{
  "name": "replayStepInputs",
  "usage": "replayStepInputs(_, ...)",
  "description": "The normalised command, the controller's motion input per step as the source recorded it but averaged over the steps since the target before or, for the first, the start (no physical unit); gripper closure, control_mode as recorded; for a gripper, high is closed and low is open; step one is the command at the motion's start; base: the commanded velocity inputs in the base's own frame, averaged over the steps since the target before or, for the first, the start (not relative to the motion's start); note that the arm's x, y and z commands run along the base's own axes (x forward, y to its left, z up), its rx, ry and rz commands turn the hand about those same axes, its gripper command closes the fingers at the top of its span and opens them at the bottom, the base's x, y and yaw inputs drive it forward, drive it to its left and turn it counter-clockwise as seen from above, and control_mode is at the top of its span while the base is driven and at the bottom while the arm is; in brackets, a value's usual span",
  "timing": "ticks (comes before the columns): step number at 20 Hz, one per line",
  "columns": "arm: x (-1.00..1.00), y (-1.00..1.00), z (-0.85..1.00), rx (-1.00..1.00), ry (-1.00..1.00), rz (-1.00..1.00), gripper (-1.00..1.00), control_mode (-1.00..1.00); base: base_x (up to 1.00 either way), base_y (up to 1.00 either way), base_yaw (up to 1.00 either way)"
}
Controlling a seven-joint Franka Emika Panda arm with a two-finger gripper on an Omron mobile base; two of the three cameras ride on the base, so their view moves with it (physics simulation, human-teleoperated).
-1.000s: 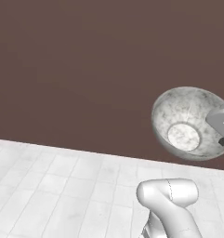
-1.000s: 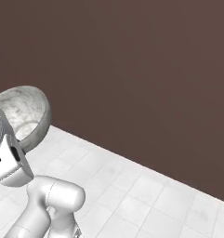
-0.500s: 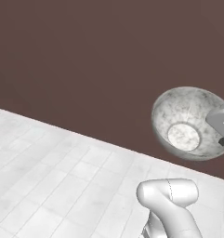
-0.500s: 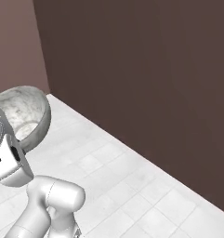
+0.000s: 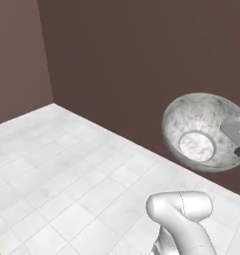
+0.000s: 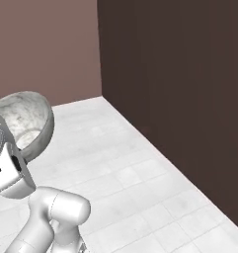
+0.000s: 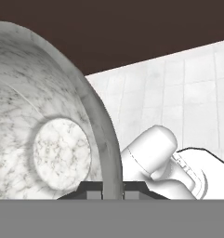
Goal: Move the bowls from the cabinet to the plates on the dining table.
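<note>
My pincer (image 7: 112,189) was clenched on the rim of the grey-white marbled bowl (image 7: 48,139), one dark tip on the inside of the wall and the other on the outside, with the thin edge of the bowl running up between them in the hand view. I held the bowl tipped on its side, well clear of the ground, its flat round bottom and mottled inner wall turned toward the left base camera (image 5: 203,132); from the right base camera I saw its rounded outer shell and a slice of its hollow (image 6: 24,123), with my white wrist covering its lower left part. Past the bowl's rim there was nothing near: the white tiled floor (image 5: 76,179) spread wide and bare beneath me in both base views. That open floor ended at two flat walls, a dark brown wall (image 6: 179,84) and a lighter brownish-pink wall (image 6: 41,49), which met in a straight vertical corner; the floor ran up to the foot of each in a clean line, well apart from the bowl's edge
</note>
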Motion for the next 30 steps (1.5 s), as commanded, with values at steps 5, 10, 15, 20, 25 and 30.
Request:
replayStepInputs(5,0.0,0.0,0.0,0.0,0.0,0.0,1.0,1.0,0.0,0.0,0.46)
replayStepInputs(10,0.0,0.0,0.0,0.0,0.0,0.0,1.0,1.0,0.0,0.0,0.46)
replayStepInputs(15,0.0,0.0,0.0,0.0,0.0,0.0,1.0,1.0,0.0,0.0,0.44)
replayStepInputs(20,0.0,0.0,0.0,0.0,0.0,0.0,1.0,1.0,0.0,0.0,0.41)
replayStepInputs(25,0.0,0.0,0.0,0.0,0.0,0.0,1.0,1.0,0.0,0.02,0.1)
replayStepInputs(30,0.0,0.0,0.0,0.0,0.0,0.0,1.0,1.0,0.06,-0.32,0.01)
